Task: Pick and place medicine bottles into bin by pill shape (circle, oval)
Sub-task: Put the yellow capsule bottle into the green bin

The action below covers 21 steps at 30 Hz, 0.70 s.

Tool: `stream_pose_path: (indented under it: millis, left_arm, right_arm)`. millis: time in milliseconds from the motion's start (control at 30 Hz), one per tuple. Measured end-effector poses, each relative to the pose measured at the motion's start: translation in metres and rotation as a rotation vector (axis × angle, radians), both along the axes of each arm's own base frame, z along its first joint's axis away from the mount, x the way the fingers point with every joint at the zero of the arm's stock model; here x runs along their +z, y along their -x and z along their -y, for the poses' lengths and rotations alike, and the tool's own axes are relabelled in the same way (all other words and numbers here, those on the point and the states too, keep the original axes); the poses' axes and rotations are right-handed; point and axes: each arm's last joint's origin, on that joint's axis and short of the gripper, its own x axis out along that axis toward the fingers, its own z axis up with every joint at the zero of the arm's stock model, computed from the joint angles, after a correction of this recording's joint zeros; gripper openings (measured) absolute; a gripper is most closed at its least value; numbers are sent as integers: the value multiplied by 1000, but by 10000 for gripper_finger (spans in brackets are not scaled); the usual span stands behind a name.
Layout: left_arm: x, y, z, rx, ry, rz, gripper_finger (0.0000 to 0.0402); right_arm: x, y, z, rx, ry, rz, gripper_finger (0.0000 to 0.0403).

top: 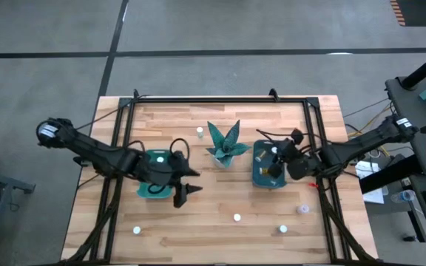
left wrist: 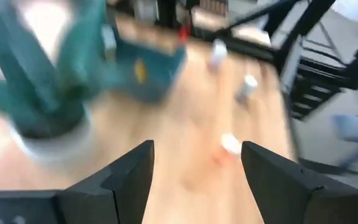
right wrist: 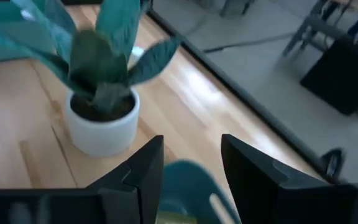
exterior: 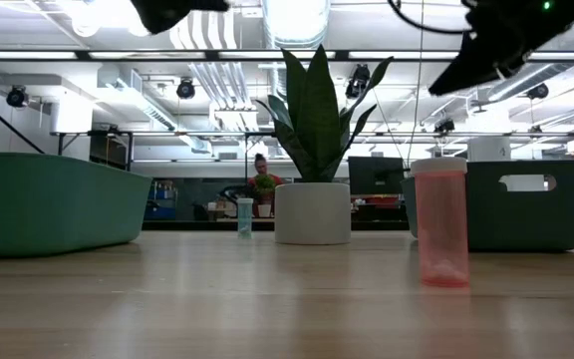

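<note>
Small white-capped medicine bottles stand on the wooden table: one (top: 200, 132) at the far side, three (top: 136, 230) (top: 237, 217) (top: 282, 229) near the front edge, and a pinkish-orange one (top: 302, 210) (exterior: 439, 221) upright at the near right. More bottles (top: 259, 153) lie in the right teal bin (top: 257, 177), and one (top: 159, 157) lies in the left teal bin (top: 145, 191). My left gripper (top: 186, 195) (left wrist: 197, 162) hangs open beside the left bin's near right corner, holding nothing. My right gripper (top: 272, 171) (right wrist: 191, 152) hangs open above the right bin, also with nothing in it.
A teal-leaved plant in a white pot (top: 224, 148) (exterior: 312, 209) stands between the two bins. Black frame rails (top: 220, 98) run along the table's far edge and sides. Bare wood lies across the middle and front of the table.
</note>
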Motion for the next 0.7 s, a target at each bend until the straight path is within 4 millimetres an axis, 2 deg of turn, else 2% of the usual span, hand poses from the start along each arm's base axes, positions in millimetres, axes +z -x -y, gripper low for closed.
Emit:
stream_pose_path:
  millis: [167, 233, 367, 433, 567, 700]
  left_arm:
    - [1, 3, 13, 37, 464, -266, 226]
    - [-5, 3, 29, 19, 600, -374, 226]
    - [-20, 10, 66, -59, 762, -603, 226]
    - [-30, 17, 84, -44, 824, -738, 226]
    - [-46, 38, 114, 93, 861, -942, 226]
    - [-60, 62, 126, 279, 761, -1030, 226]
  right_arm:
    - [21, 7, 3, 33, 48, 56, 153]
    - [28, 12, 5, 45, 44, 84, 152]
    - [41, 21, 8, 78, 31, 138, 151]
    - [43, 24, 9, 79, 15, 164, 151]
    - [38, 26, 9, 90, 2, 156, 151]
    - [33, 23, 7, 115, -30, 140, 151]
